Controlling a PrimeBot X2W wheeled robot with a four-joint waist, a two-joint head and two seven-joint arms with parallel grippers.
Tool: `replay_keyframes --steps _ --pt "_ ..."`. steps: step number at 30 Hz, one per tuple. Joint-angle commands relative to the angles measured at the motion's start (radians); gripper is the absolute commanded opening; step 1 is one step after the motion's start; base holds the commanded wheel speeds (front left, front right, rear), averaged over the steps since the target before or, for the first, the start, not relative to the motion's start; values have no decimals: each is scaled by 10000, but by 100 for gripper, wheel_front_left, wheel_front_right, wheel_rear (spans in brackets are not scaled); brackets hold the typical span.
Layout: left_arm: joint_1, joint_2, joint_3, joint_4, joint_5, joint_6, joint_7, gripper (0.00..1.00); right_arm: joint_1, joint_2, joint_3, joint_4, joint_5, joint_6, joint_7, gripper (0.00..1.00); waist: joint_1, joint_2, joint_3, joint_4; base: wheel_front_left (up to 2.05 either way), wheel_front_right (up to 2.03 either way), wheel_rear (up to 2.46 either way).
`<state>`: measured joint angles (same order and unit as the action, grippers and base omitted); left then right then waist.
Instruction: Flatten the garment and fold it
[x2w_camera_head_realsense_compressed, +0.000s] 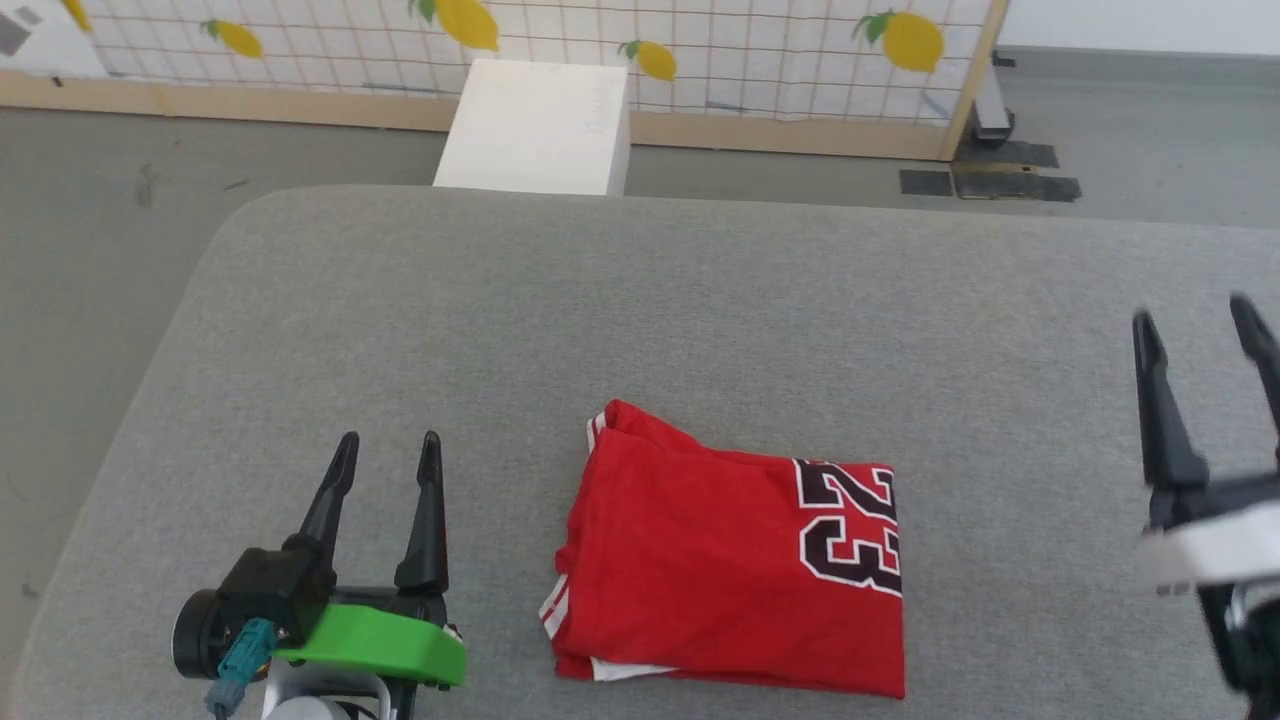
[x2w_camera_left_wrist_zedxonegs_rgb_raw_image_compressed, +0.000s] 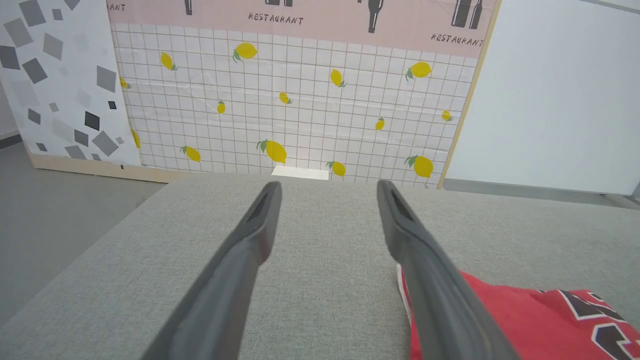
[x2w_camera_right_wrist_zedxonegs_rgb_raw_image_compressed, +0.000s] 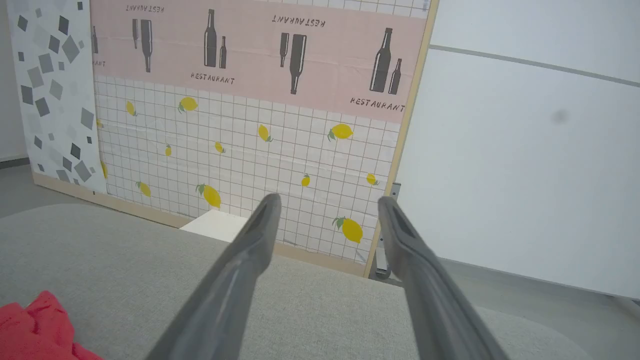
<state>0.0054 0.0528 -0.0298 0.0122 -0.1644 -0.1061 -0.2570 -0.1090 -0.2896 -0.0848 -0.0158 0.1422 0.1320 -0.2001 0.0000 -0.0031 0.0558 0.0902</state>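
The red garment (x2w_camera_head_realsense_compressed: 730, 560) lies folded into a compact rectangle on the grey table (x2w_camera_head_realsense_compressed: 700, 320), black "23" lettering on its right part, white trim at its left edge. My left gripper (x2w_camera_head_realsense_compressed: 388, 447) stands open to the left of it, fingers pointing away, nothing between them. My right gripper (x2w_camera_head_realsense_compressed: 1195, 320) is open at the far right, apart from the cloth. In the left wrist view the garment (x2w_camera_left_wrist_zedxonegs_rgb_raw_image_compressed: 525, 320) lies at the lower right beside my open left gripper (x2w_camera_left_wrist_zedxonegs_rgb_raw_image_compressed: 327, 187). The right wrist view has a red corner of the garment (x2w_camera_right_wrist_zedxonegs_rgb_raw_image_compressed: 35, 330) at lower left and my open right gripper (x2w_camera_right_wrist_zedxonegs_rgb_raw_image_compressed: 327, 202).
A white box (x2w_camera_head_realsense_compressed: 540, 125) stands on the floor behind the table's far edge. Behind it runs a partition wall (x2w_camera_head_realsense_compressed: 700, 50) with a lemon-and-grid pattern. Grey floor (x2w_camera_head_realsense_compressed: 90, 250) lies left of the table's rounded corner.
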Motion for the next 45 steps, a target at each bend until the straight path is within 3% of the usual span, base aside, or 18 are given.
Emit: replay_keyframes --steps 1,6,10,22,29,32,37,41,45 --pt "-159 -26 1 52 20 -79 -47 100 398 373 -213 -270 -184 -13 -132 100 0 31 -4 -80 0 0 0" --pt "-118 -26 -111 176 37 -146 -47 100 1456 1609 -874 -813 -519 -13 -381 100 0 31 -16 -103 0 0 0" --pt "-2 -26 -235 320 81 -177 -47 100 2032 1993 -770 -821 -706 -13 -504 100 0 31 -21 -89 0 0 0" --pt "146 -25 -409 317 422 -221 -47 100 2388 2305 -626 -801 -1464 -13 -606 100 0 31 24 -61 0 0 0" --pt "1 -25 -582 351 454 -230 -47 100 2315 2066 -275 -640 -1251 -13 -245 100 0 31 181 77 0 0 0" --pt "-42 -25 -655 376 460 -232 -47 100 2213 1819 175 -498 -38 -13 656 100 0 31 314 172 0 0 0" --pt "-170 -25 -688 378 451 -236 -47 100 1887 923 905 -206 2887 -13 3330 100 0 31 671 364 0 0 0" --pt "-293 -26 -707 391 436 -238 -47 100 1578 640 1173 39 5092 -13 5378 100 0 31 958 536 0 0 0" --pt "-472 -26 -784 423 425 -239 -47 100 1125 467 1261 402 6342 -13 6602 100 0 31 1214 759 0 0 0"
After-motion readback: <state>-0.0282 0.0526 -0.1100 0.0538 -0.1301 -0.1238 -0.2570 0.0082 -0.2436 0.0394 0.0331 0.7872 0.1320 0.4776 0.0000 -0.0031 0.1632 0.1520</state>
